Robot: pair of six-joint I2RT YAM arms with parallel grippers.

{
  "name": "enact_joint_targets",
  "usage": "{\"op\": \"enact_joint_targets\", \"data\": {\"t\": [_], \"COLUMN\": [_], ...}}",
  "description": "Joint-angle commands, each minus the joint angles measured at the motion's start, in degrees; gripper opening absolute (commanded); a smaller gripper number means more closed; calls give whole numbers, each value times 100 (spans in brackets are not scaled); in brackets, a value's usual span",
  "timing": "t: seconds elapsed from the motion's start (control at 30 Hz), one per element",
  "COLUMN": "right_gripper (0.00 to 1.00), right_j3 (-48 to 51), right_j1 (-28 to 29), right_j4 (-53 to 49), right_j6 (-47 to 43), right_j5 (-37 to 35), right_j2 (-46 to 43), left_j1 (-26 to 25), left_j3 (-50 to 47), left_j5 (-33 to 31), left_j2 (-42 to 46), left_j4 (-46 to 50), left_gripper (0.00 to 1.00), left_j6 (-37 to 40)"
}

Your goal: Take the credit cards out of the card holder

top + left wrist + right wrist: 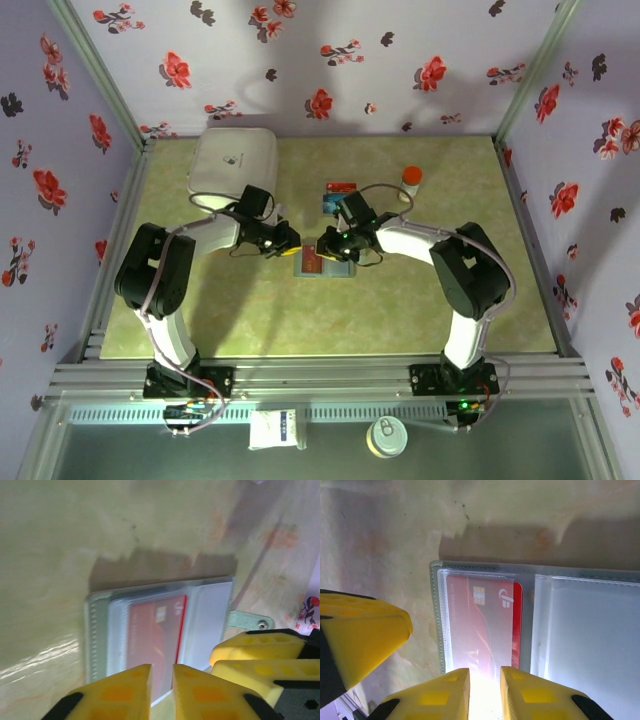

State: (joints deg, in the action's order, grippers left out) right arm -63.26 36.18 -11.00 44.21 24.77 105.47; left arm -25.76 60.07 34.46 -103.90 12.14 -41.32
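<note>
Red plastic is seen under a clear sleeve of the card holder (436, 625), which lies open on the worktop (450, 320) between the arms. That red card (485, 625) is left to be drawn out. Beyond the holder, a blue-teal card (329, 203) and a second red card (342, 186) appear already laid out, so the task is judged partly done. The left pincer (161, 685) and right pincer (484, 690) are each narrowed at the holder's edge; whether anything is gripped cannot be told.
</note>
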Motion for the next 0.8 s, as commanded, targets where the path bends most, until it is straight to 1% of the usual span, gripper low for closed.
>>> {"op": "enact_joint_targets", "data": {"t": [0.0,0.07,0.2,0.4,0.77], "right_gripper": [24,25,25,25,24], "right_j3": [-151,-167,-160,-174,-265], "right_j1": [29,29,27,29,29], "right_j4": [91,107,115,117,116], "right_j6": [115,124,116,98,57], "right_j5": [137,157,175,200,279], "right_j2": [137,175,226,300,484], "left_j1": [7,9,5,9,-27], "left_j3": [4,10,61,48,35], "left_j5": [8,25,170,298,272], "left_j2": [-109,-186,-380,-509,-500], "left_j4": [34,1,-73,-138,-109], "left_gripper": [11,8,5,3,1], "left_j6": [197,197,187,177,177]}}
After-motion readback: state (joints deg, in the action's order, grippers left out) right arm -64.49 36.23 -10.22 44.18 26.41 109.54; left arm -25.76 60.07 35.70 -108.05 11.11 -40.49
